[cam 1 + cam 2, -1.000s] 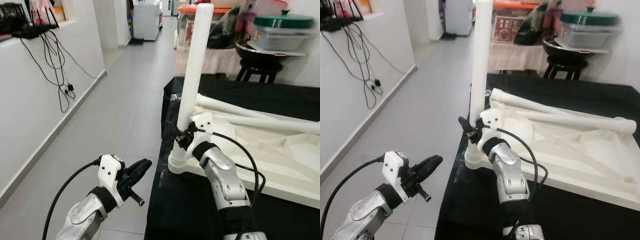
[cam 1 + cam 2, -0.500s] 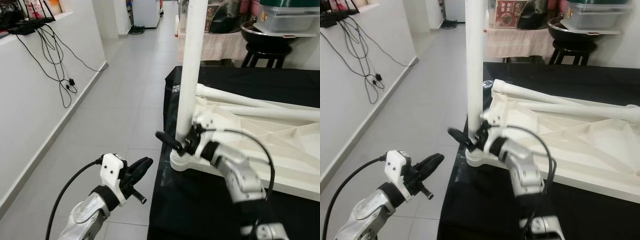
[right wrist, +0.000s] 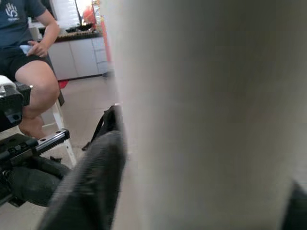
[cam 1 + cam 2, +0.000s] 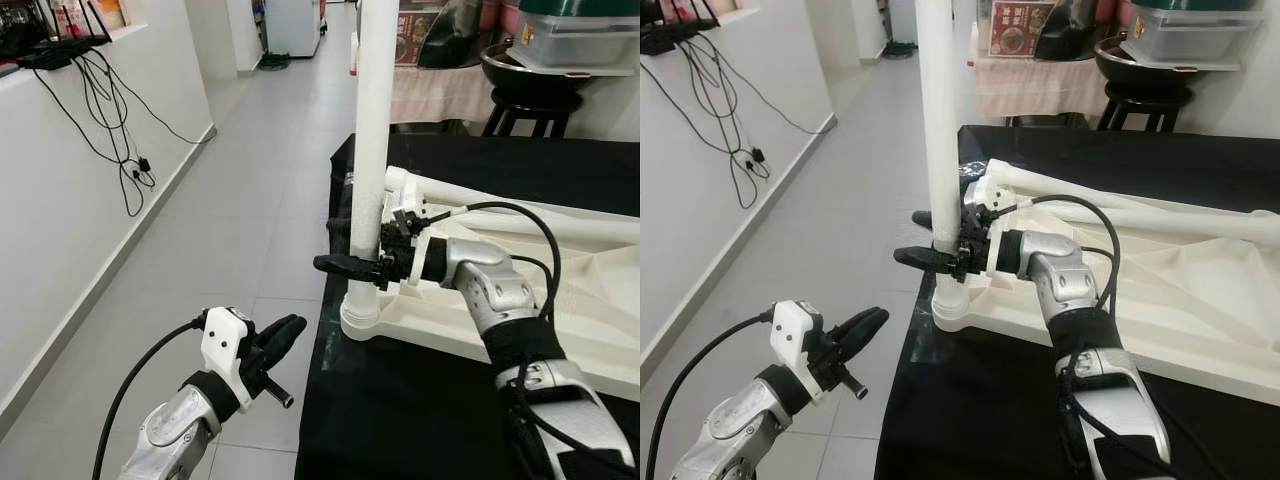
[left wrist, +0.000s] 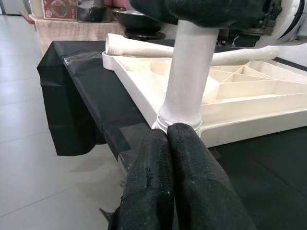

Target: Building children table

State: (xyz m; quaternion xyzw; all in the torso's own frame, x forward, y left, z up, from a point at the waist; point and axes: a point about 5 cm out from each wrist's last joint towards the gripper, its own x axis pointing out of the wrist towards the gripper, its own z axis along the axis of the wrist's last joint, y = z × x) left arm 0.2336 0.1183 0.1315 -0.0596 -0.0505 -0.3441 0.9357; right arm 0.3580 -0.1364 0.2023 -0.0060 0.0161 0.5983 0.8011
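Note:
A white table top (image 4: 560, 300) lies upside down on a black-covered surface (image 4: 400, 400). One white leg (image 4: 372, 150) stands upright in its near left corner socket (image 4: 361, 318). My right gripper (image 4: 328, 246) reaches in from the right and is shut on this leg a little above the socket, one black finger (image 4: 345, 266) in front and one behind. In the right wrist view the leg (image 3: 206, 115) sits between the fingers. My left gripper (image 4: 278, 335) is shut and holds nothing, low over the floor left of the table corner, pointing at the leg base (image 5: 180, 120).
Two more white legs (image 4: 500, 200) lie across the table top. Grey floor (image 4: 240, 220) runs along a white wall with hanging cables (image 4: 120, 150) on the left. A black stool with a pot (image 4: 520, 90) stands behind. A person (image 3: 29, 57) sits on a chair.
My right gripper has slid a little higher up the upright leg, and its forearm has swung round to reach in from the right. The left gripper has stayed put.

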